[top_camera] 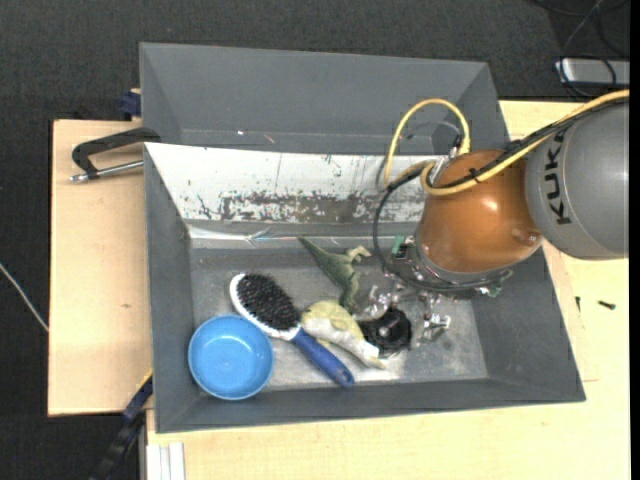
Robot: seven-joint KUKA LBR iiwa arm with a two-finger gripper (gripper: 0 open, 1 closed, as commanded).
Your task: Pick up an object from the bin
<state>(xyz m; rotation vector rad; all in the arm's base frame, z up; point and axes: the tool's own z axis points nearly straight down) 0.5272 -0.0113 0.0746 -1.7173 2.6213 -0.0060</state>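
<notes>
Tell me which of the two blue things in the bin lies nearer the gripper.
The blue-handled hairbrush: its handle ends close to the gripper. The round blue bowl sits farther off, in the floor's left corner.

The pincer [405, 313] hangs low in the bin [168, 298] beside a black round thing [392, 332], near a green toy [332, 259].
</notes>
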